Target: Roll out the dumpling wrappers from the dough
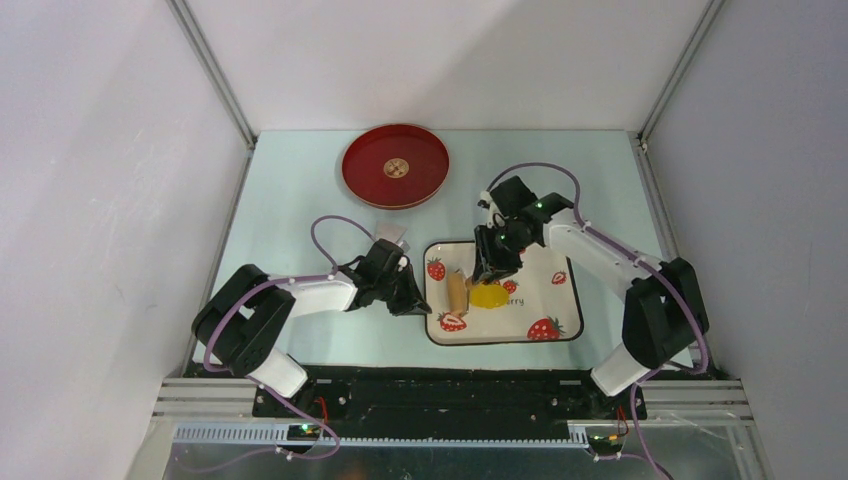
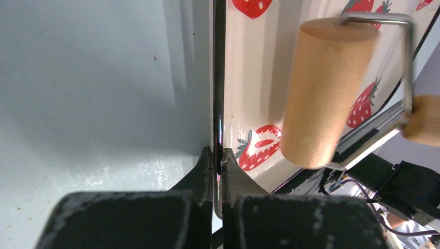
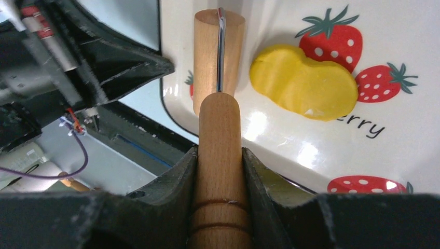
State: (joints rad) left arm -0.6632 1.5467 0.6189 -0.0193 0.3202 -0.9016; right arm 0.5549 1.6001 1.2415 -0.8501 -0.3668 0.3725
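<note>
While the right tool [image 3: 219, 155] grips the wooden roller [image 3: 205, 57] by its handle, jaws set narrowly against either side of it, the drum lies just left of the dough [image 3: 303, 83]. The dough is a thick, lobed yellow lump in the upper right of the right wrist view, resting on the strawberry tray [image 3: 270, 31] near the printed lettering. The left tool [image 2: 218, 155], jaws pinched shut on the tray's left rim, steadies the tray on the bench [image 1: 290, 210]. The step in hand appears to be early rolling, since the lump is thick and irregular. The next move calls for carrying the drum rightwards in the frame across the lump under even downward pressure. Whether the drum touches the tray cannot be told.
</note>
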